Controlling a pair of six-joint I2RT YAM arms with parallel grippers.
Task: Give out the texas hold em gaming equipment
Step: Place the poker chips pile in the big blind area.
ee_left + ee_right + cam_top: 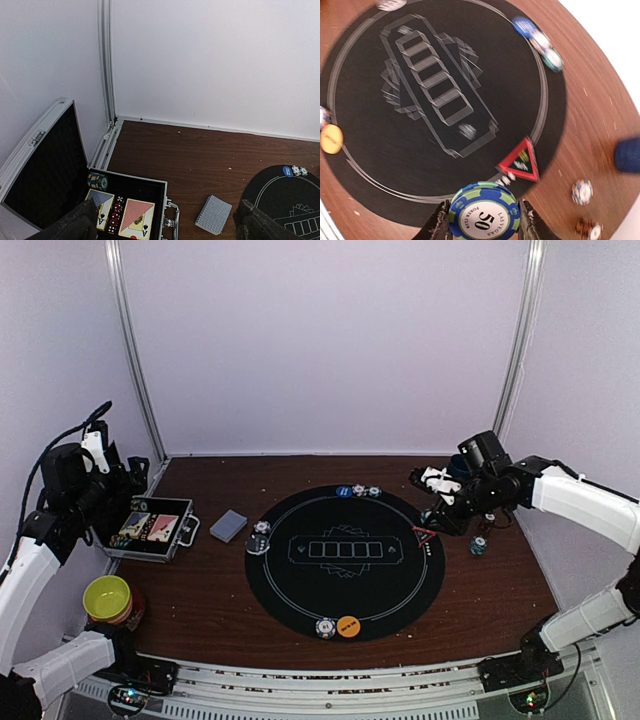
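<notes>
Our right pincer (484, 227) grips a green-blue poker chip (484, 210) by its rim, the red triangle marker (521, 161) just beyond its tips. We fear this thin edge hold lets it slip and roll. Our left pincer (167, 227) hangs released.

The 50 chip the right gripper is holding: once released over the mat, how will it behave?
Probably rigid: the chip shows no bending though pinched at its rim by the right gripper. Being a thin disc, it may roll or wobble if it lands on edge. The black mat looks felt-like, so it likely settles rather than skids.
</notes>
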